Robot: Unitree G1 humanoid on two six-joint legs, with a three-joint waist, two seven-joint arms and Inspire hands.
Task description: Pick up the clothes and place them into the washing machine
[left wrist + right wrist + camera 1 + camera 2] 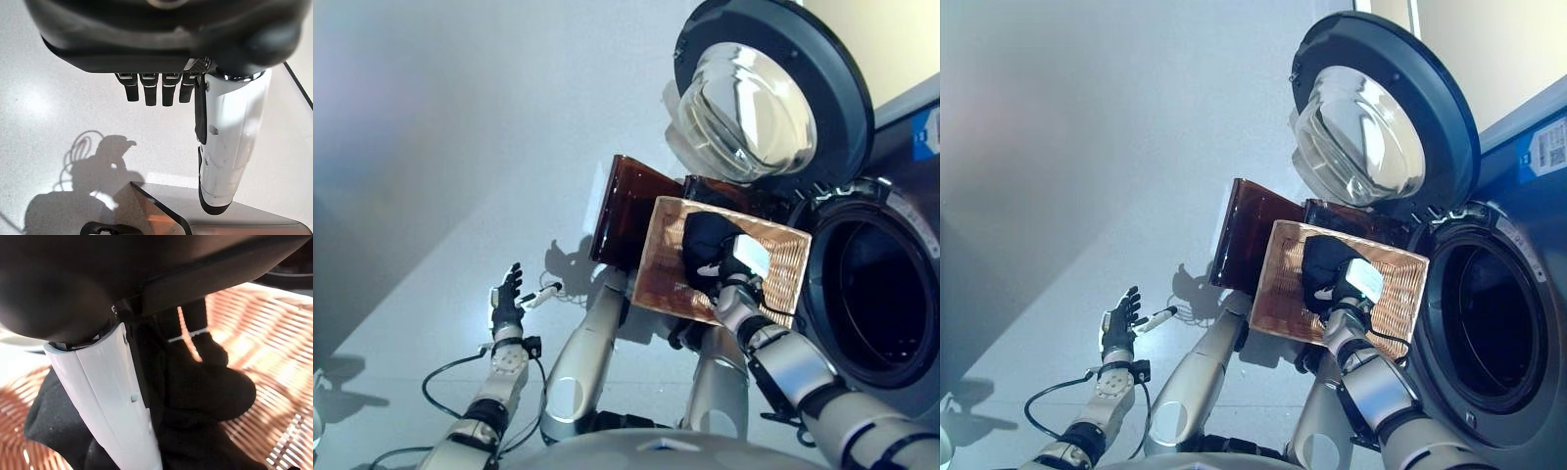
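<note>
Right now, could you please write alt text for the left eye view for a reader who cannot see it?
The robot's right hand reaches into a brown wicker basket onto a black garment, beside a front-loading washing machine whose round glass door stands open. The left hand is held open over the pale floor, holding nothing.

We see a smooth pale grey floor [460,147] w/ bright glare patches and hard shadows, and a cream wall [891,39] behind, top right.

Silver-grey arms, dark hands [506,299], white thumb covers.
</note>
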